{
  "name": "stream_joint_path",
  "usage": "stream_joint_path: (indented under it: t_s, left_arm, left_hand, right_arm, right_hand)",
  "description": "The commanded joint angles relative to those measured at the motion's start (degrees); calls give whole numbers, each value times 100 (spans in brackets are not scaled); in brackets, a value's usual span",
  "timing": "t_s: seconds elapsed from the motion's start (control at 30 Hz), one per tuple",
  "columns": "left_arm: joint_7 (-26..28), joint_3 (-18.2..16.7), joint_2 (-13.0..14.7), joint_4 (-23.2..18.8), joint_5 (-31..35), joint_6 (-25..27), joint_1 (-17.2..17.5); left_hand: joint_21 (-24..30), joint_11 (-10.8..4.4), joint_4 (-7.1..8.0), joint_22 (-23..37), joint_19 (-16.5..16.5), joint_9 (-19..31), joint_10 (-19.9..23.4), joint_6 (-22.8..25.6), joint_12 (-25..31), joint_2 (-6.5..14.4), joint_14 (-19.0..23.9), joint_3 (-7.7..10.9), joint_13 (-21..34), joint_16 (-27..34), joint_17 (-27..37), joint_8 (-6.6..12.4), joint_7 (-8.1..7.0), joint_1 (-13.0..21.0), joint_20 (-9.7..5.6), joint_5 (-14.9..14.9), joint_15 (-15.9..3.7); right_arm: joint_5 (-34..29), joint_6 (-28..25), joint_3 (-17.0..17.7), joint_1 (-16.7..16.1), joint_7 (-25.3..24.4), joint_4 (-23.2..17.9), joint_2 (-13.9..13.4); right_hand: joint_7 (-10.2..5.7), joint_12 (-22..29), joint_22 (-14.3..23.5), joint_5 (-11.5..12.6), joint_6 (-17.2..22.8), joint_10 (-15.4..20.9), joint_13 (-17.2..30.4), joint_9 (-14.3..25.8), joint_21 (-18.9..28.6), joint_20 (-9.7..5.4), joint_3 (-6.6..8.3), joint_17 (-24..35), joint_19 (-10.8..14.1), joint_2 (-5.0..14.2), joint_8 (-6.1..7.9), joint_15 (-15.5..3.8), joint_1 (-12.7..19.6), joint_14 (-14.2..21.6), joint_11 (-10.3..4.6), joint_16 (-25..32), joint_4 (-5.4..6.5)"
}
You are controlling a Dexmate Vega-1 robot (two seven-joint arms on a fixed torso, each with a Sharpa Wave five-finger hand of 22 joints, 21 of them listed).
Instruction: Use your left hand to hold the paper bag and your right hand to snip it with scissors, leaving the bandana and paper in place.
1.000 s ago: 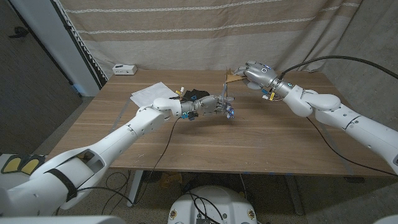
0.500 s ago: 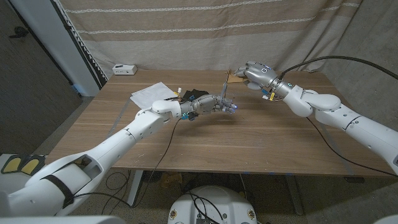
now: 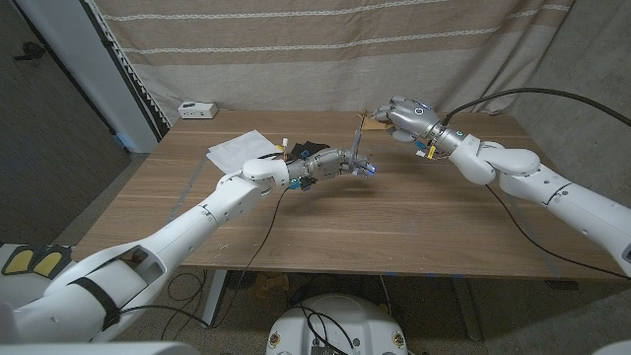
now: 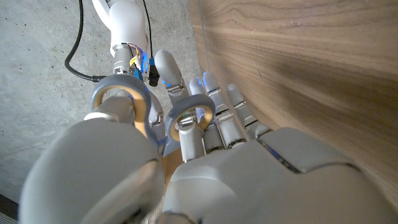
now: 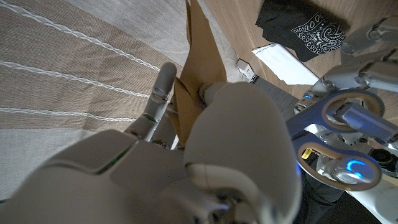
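Observation:
My right hand (image 3: 402, 117) grips the brown paper bag (image 3: 372, 121) above the table's far side; in the right wrist view the bag (image 5: 200, 59) stands up out of that hand (image 5: 211, 155). My left hand (image 3: 332, 164) holds the grey scissors (image 3: 357, 146) with fingers through the loops (image 4: 126, 99), blades pointing up toward the bag's near edge. Whether the blades touch the bag I cannot tell. The black bandana (image 3: 307, 150) lies on the table behind my left forearm, with the white paper (image 3: 236, 148) beside it.
A small white box (image 3: 197, 108) sits at the table's far left corner. A striped curtain hangs behind the table (image 3: 414, 222). In the right wrist view the bandana (image 5: 306, 28) and paper (image 5: 273, 62) lie beyond the scissor loops (image 5: 343, 118).
My left hand has reached slightly farther toward the bag with the scissors. The right hand and bag have stayed in place.

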Motion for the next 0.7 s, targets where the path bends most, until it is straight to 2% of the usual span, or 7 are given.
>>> stream_joint_path:
  t_s: [0.03, 0.13, 0.3, 0.47, 0.7]
  left_arm:
    - [-74, 46, -218, 244, 36, -287, -64]
    - [-58, 41, -256, 257, 26, -321, -53]
    - [-107, 42, -310, 294, -23, -344, -53]
    - [-140, 17, -342, 312, -106, -369, -5]
    - [-78, -45, -289, 202, -194, -359, 126]
  left_hand:
    - [92, -1134, -445, -123, -22, -206, 2782, 820, 62, 2229, 245, 452, -42, -48, 41, 1043, -596, 2540, -317, 71, -983]
    - [156, -1131, -428, -179, -36, -321, 3032, 926, 174, 2223, 414, 430, 18, -39, 72, 1087, -627, 2584, -337, 67, -986]
    - [253, -1121, -420, -249, -78, -113, 3228, 1016, 396, 2231, 661, 396, 219, 2, 154, 1338, -598, 2653, -333, 56, -988]
    - [305, -1119, -414, -291, -97, 59, 3216, 1010, 454, 2223, 710, 382, 282, -17, 193, 1505, -573, 2674, -333, 57, -985]
    - [349, -1119, -411, -329, -116, 127, 3195, 1019, 500, 2217, 689, 380, 336, -68, 215, 1602, -547, 2687, -335, 62, -985]
  right_arm:
    - [-54, 43, -71, 66, 15, 60, 26]
    - [-60, 42, -80, 72, 19, 59, 31]
    - [-72, 39, -93, 82, 38, 50, 35]
    - [-81, 34, -102, 85, 56, 31, 37]
    - [-88, 33, -123, 72, 109, 21, 33]
  right_hand:
    - [-187, 23, 10, 48, 198, 42, 12, 30, 46, -951, 4, 20, 4, 452, 17, -670, 388, 45, -18, -4, 34]
    - [-184, 22, 9, 48, 207, 44, 8, 28, 45, -950, 3, 19, 5, 449, 19, -670, 385, 47, -19, -7, 34]
    - [-182, 23, 7, 49, 207, 50, 5, 28, 42, -949, 4, 17, 7, 449, 18, -670, 383, 49, -18, -11, 34]
    - [-185, 20, 6, 50, 223, 46, 0, 26, 41, -949, 2, 15, 9, 447, 22, -671, 379, 50, -17, -18, 32]
    - [-184, 19, 4, 51, 206, 49, -5, 26, 39, -950, 2, 13, 11, 446, 14, -671, 377, 52, -19, -24, 30]
